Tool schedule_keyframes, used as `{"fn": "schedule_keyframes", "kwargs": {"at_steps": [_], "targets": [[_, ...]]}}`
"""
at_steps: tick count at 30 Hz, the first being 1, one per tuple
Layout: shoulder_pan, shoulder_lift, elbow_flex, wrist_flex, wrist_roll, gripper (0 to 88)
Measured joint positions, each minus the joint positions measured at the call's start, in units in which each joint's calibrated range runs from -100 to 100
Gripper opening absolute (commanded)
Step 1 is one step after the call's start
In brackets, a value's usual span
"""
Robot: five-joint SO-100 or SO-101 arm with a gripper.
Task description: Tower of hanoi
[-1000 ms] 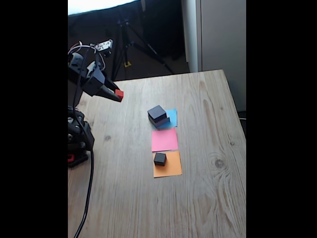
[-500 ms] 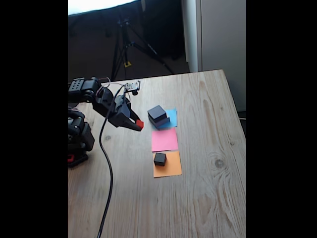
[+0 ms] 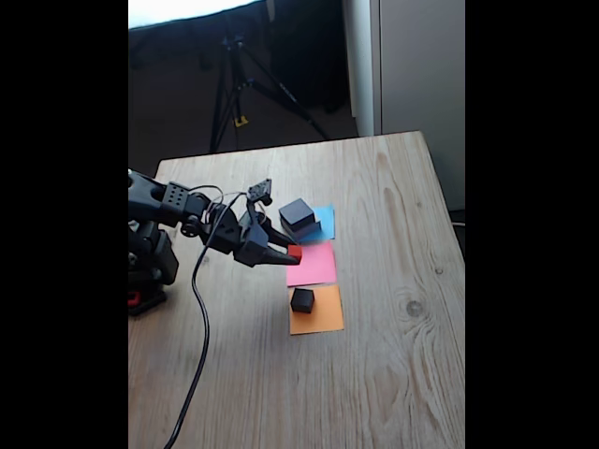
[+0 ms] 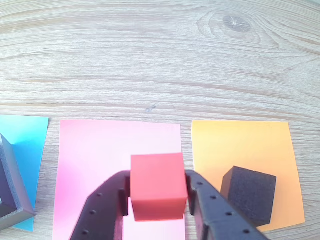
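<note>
Gripper (image 4: 158, 200) clamped on tiny matte red cube (image 4: 158, 186).

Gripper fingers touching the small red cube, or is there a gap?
Touching. In the wrist view the black gripper has a finger pressed flush against each side of the small red cube, with no gap visible.

Claw (image 4: 158, 197) grips red cube (image 4: 157, 185) over pink square (image 4: 95, 155).

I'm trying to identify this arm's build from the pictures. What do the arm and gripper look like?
The arm is black, in blocky segments, with a red patch at its base and a black cable trailing across the table. The gripper has black plastic fingers dotted with small round holes.
</note>
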Motion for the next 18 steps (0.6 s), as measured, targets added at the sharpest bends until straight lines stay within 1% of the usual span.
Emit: {"fn": "schedule_keyframes", "kwargs": {"at_steps": [10, 15, 18], "targets": [[-3.4, 14.5, 8.6, -29.7, 0.0, 3.1], [-4.3, 22.3, 9.6, -40.4, 0.0, 3.8], [-4.3, 26.8, 9.0, -43.6, 0.0, 3.9]]}}
